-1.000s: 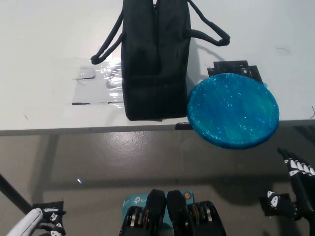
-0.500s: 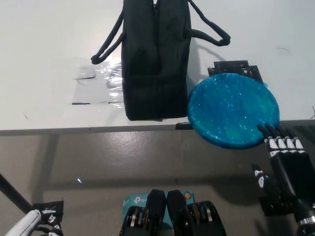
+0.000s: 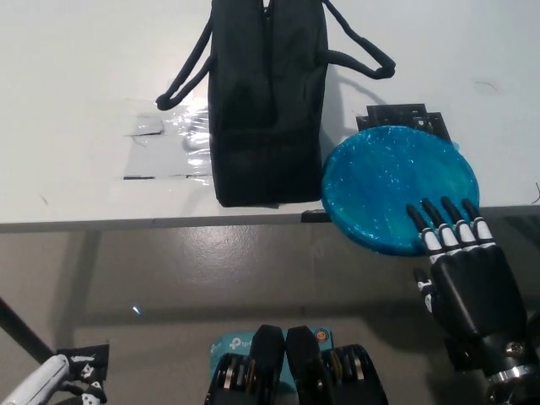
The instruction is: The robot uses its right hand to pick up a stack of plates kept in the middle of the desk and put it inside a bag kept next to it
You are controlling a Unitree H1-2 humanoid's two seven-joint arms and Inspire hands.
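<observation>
- Our black right hand [image 3: 460,270] is out in front of the desk edge, fingers [image 3: 447,224] spread and straight, holding nothing. The tips overlap the near right rim of the blue plates [image 3: 384,181], but we can't tell if they're touching or just hovering above.
- The plates sit right at the near edge of the white desk [image 3: 76,84], with their front rim hanging out past it. From the hand they lie ahead and a bit to the left, so the reach is basically straight forward.
- The stack is round, so no long axis to line up with. That overhanging rim looks to us like the easy place to get hold.
- The black bag [image 3: 266,101] stands just to the left of the plates, nearly touching them, its long side running away from us. Its handles flop out to both sides.
- Our guess is the carry goes left and up over the bag's wall. The right handle loop lies near the far side of the plates and could snag.
- A small black object [image 3: 405,116] pokes out behind the plates, and a clear plastic sheet [image 3: 164,148] lies left of the bag. Neither is in our way.
- The white left hand [image 3: 51,384] rests low at the bottom left corner, well apart from everything. We can't tell how its fingers are set.
</observation>
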